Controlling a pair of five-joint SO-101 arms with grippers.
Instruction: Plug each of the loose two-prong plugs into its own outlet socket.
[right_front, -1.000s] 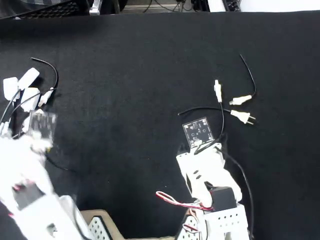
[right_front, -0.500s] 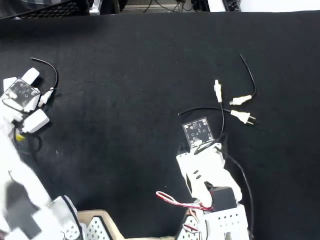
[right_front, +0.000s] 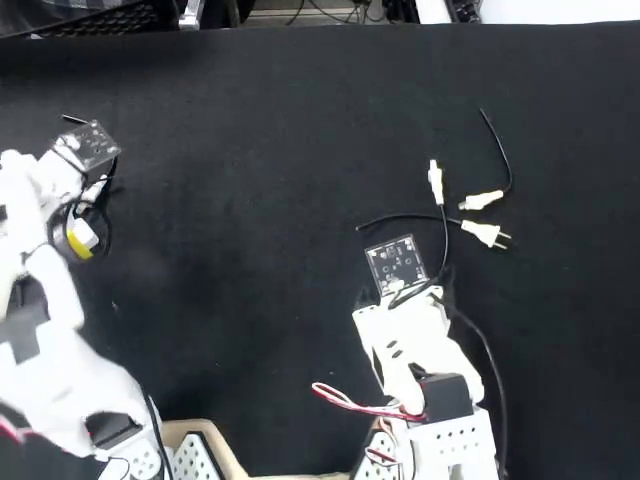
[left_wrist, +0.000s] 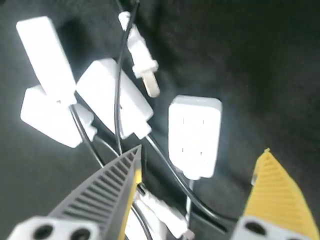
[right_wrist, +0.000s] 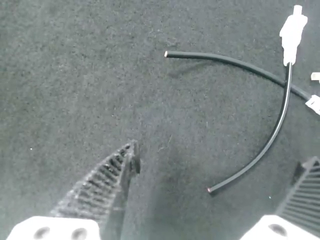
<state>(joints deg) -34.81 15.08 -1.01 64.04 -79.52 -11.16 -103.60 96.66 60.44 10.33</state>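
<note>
An approach is judged in hand: the left end effector (left_wrist: 200, 152), spread apart, is held over the sockets (left_wrist: 195, 130) and a plug (left_wrist: 141, 60) on the worktop (right_front: 250, 150). Next, that plug must be clamped. The right end effector (right_wrist: 222, 152) is spread too.

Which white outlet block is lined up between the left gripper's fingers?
The lone outlet block, apart from the other three, which cluster beyond the gray finger of the open left gripper.

High cam overhead; 2 wrist cams close-up — share table (right_front: 250, 150), prob.
</note>
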